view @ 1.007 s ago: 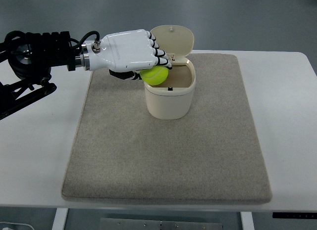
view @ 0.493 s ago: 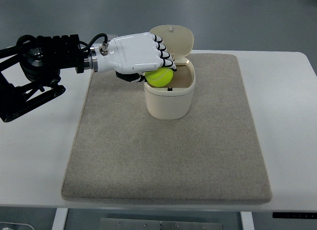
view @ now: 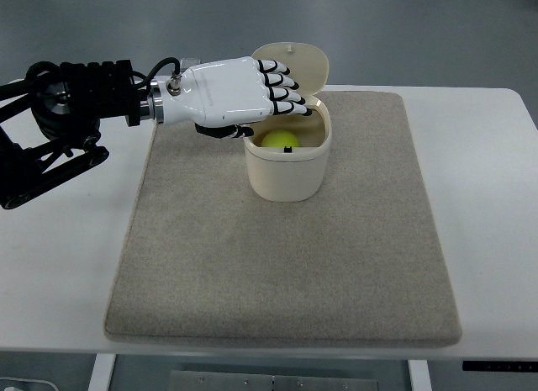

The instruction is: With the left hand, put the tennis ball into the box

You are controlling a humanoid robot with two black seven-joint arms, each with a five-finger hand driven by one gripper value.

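A cream box [view: 286,174] with its hinged lid [view: 294,65] raised stands on the grey mat at the upper middle. The yellow-green tennis ball [view: 280,140] lies inside the box. My left hand [view: 282,101] hovers over the box's left rim, its fingers [view: 291,95] spread out flat and holding nothing. The ball is below the fingers and apart from them. The right arm does not show.
A grey felt mat [view: 277,265] covers most of the white table [view: 487,223]. My left arm's black forearm and cabling [view: 59,113] lie over the table's left side. The table's front edge runs along the bottom.
The ball has left my left hand and dropped into the box. The fingers have opened out flat above the box's rim.
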